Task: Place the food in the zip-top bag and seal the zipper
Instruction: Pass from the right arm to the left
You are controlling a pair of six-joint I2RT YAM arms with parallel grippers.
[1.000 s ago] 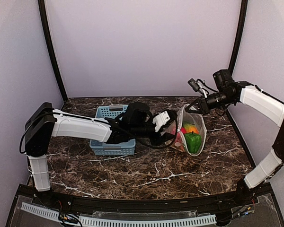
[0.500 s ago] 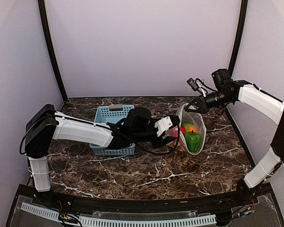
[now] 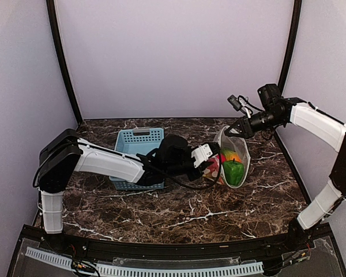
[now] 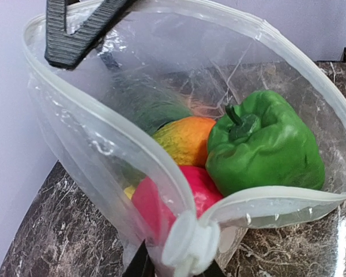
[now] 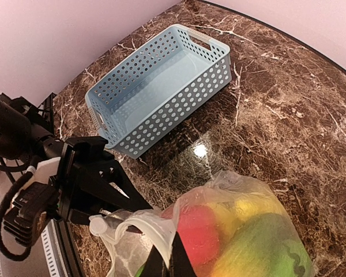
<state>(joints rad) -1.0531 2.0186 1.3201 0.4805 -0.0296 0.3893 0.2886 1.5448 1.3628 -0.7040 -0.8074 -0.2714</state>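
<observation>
1. Lilac walls point(image 3: 173, 57) close in a dark marble table point(image 3: 179, 213). An empty blue basket point(image 5: 155, 124) lies behind the left gripper point(image 3: 212, 166), beside its forearm.
2. The bag point(image 4: 179, 57) hangs below the right gripper point(image 3: 236, 128) with its bottom on the table. That gripper is pinched together on the top of the bag's rim.
3. The food is all inside, beyond the left fingertips: a green pepper point(image 4: 271, 153), an orange piece point(image 4: 184, 138) and a red apple point(image 4: 161, 202) that lies closest to them.
4. The zipper point(image 4: 104, 124) stands open in a wide loop, and the mouth tilts toward the left arm.
5. The white slider point(image 4: 190, 245) sits at the end of the zipper nearest the left gripper, between its two fingers. I cannot tell whether they are pressing on it or only flanking it.
6. The mouth's long axis runs from the right gripper's pinch down to the front by the green pepper, with the slider off to its left side.
7. The left arm is the nearer one to the slider. Sealing likely means drawing the slider along the zipper; the right gripper pinches one side of the open rim.
</observation>
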